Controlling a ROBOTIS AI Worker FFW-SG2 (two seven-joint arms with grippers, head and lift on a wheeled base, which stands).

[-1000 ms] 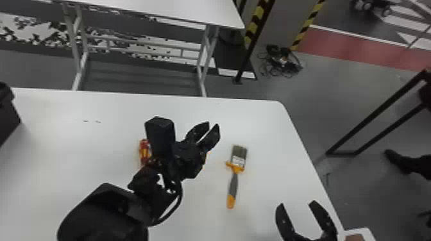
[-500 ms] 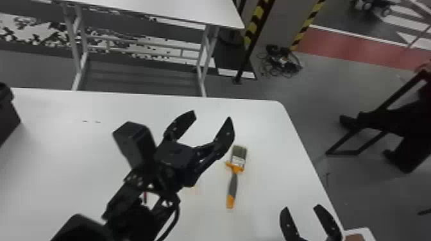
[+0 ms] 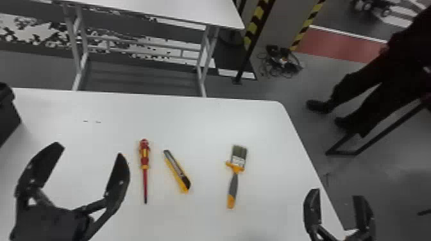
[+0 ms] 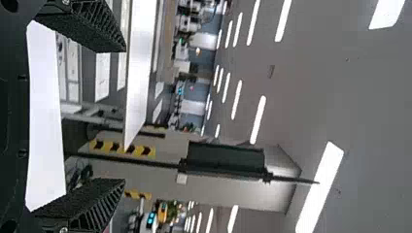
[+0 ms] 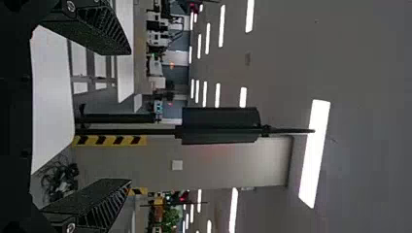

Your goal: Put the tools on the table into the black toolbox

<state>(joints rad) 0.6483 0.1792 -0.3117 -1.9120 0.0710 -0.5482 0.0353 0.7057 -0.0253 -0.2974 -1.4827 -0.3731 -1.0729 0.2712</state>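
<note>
In the head view, my left gripper (image 3: 88, 153) stands open at the near left, left of the red-and-yellow screwdriver (image 3: 144, 160). A yellow utility knife (image 3: 177, 171) lies just right of the screwdriver, and farther right lies a paintbrush (image 3: 235, 176) with a grey-and-orange handle. My right gripper (image 3: 336, 195) is open by the table's right edge, holding nothing. Part of the black toolbox (image 3: 8, 112) shows at the left edge. In the left wrist view my left gripper (image 4: 125, 116) has nothing between its fingers; likewise my right gripper (image 5: 131, 116) in the right wrist view.
The white table (image 3: 205, 125) carries the tools and ends in a rounded far right corner. Behind it stand another white table (image 3: 179, 12) and a striped post (image 3: 256, 19). Cables (image 3: 282, 61) lie on the floor. A person stands at the right, beyond the table.
My left gripper has swung left and back toward the near left corner, opening wider and uncovering the screwdriver and knife. The right gripper has shifted slightly. The paintbrush has not moved.
</note>
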